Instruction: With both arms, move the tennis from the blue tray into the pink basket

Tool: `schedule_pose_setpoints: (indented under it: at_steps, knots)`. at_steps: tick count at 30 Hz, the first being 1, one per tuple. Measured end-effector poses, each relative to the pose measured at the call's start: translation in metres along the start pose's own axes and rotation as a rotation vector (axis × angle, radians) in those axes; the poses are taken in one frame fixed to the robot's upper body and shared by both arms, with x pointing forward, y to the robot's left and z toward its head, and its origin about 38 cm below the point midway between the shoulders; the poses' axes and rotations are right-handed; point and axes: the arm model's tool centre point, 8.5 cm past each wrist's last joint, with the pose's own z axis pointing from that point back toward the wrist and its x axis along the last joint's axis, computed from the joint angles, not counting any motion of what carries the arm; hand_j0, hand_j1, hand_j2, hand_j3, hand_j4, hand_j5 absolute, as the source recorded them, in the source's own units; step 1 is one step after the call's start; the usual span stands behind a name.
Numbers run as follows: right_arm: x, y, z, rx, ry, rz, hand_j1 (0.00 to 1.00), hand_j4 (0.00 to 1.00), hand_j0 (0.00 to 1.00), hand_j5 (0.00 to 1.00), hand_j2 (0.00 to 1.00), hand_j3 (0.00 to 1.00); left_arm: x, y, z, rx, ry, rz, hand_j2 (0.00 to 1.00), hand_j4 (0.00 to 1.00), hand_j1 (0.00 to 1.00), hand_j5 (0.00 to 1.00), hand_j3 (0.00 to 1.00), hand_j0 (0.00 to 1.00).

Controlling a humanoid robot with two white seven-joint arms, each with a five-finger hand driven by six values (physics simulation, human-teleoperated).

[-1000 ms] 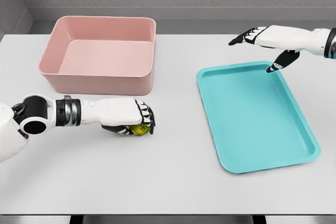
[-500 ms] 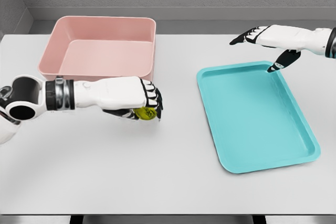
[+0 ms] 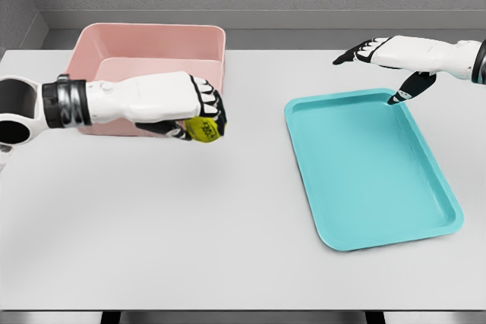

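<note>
My left hand is shut on the yellow-green tennis ball, held in the air just in front of the pink basket's front right corner. The forearm crosses the basket's front wall and hides part of it. The basket's inside shows nothing in it. The blue tray lies on the right of the table with nothing on it. My right hand hovers above the tray's far edge, fingers spread, thumb pointing down, holding nothing.
The white table carries only the basket and the tray. A grey wall runs behind the table's far edge.
My left hand has lifted the ball up and back toward the basket, from low over the table to the height of the basket's front wall. The right hand has stayed put.
</note>
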Motion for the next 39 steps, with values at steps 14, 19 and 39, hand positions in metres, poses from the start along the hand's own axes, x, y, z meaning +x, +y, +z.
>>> schedule_pose_setpoints:
  at_steps: [14, 19, 39]
  knots:
    - [0.0, 0.0, 0.0, 0.0, 0.001, 0.0, 1.0, 1.0, 1.0, 1.0, 1.0, 1.0, -0.03, 0.01, 0.013, 0.016, 0.082, 0.021, 0.54, 0.54, 0.54, 0.54, 0.54, 0.54]
    - [0.0, 0.0, 0.0, 0.0, 0.001, 0.0, 1.0, 1.0, 1.0, 1.0, 1.0, 1.0, -0.034, 0.012, 0.016, 0.023, 0.096, 0.024, 0.54, 0.54, 0.54, 0.54, 0.54, 0.54]
    - [0.0, 0.0, 0.0, 0.0, 0.0, 0.0, 1.0, 1.0, 1.0, 1.0, 1.0, 1.0, -0.082, 0.0, 0.026, 0.116, 0.218, 0.16, 1.0, 1.0, 1.0, 1.0, 1.0, 1.0]
